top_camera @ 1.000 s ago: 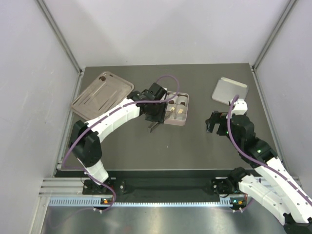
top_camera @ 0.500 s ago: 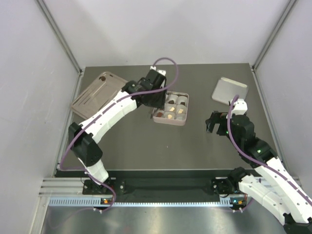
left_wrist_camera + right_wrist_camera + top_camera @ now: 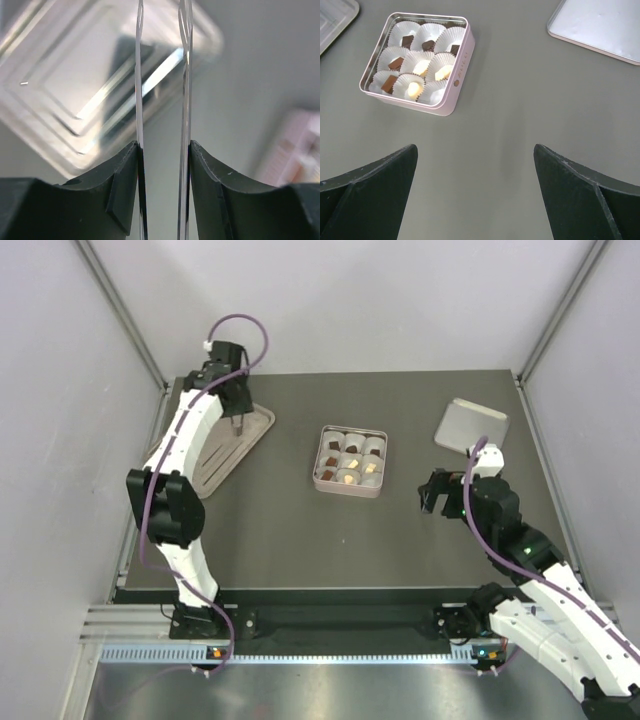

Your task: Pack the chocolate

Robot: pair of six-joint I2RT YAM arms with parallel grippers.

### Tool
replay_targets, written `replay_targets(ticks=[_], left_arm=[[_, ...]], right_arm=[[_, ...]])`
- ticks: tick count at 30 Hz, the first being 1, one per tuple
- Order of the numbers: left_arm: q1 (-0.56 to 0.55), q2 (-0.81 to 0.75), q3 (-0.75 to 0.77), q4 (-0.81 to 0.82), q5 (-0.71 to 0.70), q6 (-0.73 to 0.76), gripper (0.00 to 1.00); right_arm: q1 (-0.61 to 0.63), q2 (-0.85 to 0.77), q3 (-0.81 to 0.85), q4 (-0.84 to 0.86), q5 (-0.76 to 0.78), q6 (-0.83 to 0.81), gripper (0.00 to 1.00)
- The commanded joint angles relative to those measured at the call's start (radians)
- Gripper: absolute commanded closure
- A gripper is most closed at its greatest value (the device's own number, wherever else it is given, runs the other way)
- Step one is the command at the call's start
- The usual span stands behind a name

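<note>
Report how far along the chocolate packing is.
Mostly done: the pink tin holds chocolate pieces in at least eight of nine paper cups. In hand: metal tongs; the left gripper holds them over the clear tray, the right gripper open. Left: the corner cup looks unfilled, and the lid is off.

The square tin (image 3: 460, 62) is pale pink, lined with white pleated paper cups (image 3: 397, 31). The chocolate (image 3: 396, 63) is dark brown in some cups, cream-white in others. The table (image 3: 510, 140) is matt dark grey, the lid (image 3: 600, 25) silvery, the tray (image 3: 55, 85) glossy pale grey with stepped ridges, and the cable (image 3: 243, 319) purple.
</note>
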Motion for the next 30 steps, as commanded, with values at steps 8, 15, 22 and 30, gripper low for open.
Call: replay_targets(ticks=[8,15,22,30], left_arm=[[0.199,0.159,0.006,0.195,-0.003,-0.004,0.52],[0.248,0.253,0.029,0.237,0.015,0.005,0.51],[0.266,0.297,0.026,0.278,0.052,0.015,0.51],[0.273,0.317,0.038,0.314,0.087,0.019,0.5]], right_arm=[[0.0,0.016,0.007,0.102,-0.009,-0.04,0.0],[0.0,0.039,0.004,0.116,-0.01,-0.039,0.0],[0.0,0.056,0.004,0.127,-0.006,-0.039,0.0],[-0.002,0.071,-0.003,0.138,0.002,-0.039,0.0]])
